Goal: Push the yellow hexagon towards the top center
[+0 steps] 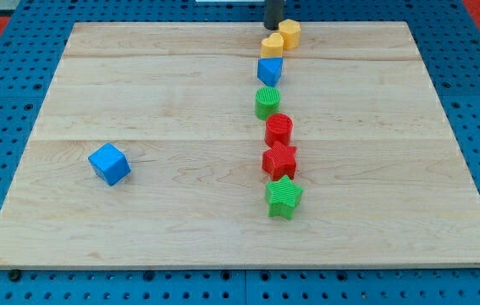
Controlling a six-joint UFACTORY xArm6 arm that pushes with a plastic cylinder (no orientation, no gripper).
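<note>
The rod [273,12] is cut off by the view's top edge, so only its lower stretch shows. My tip [273,25] sits just behind the yellow hexagon [289,33] and the yellow heart [272,45]; whether it touches either cannot be told. The blue block [270,71] below them is a triangular prism. The tabletop [180,93] shows whole.

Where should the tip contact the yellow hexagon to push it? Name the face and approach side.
Pushing only: meet the yellow hexagon's flat face on the view's right, coming from that side. It sits slightly right of top centre; my tip is at its upper left, above the yellow heart.
</note>
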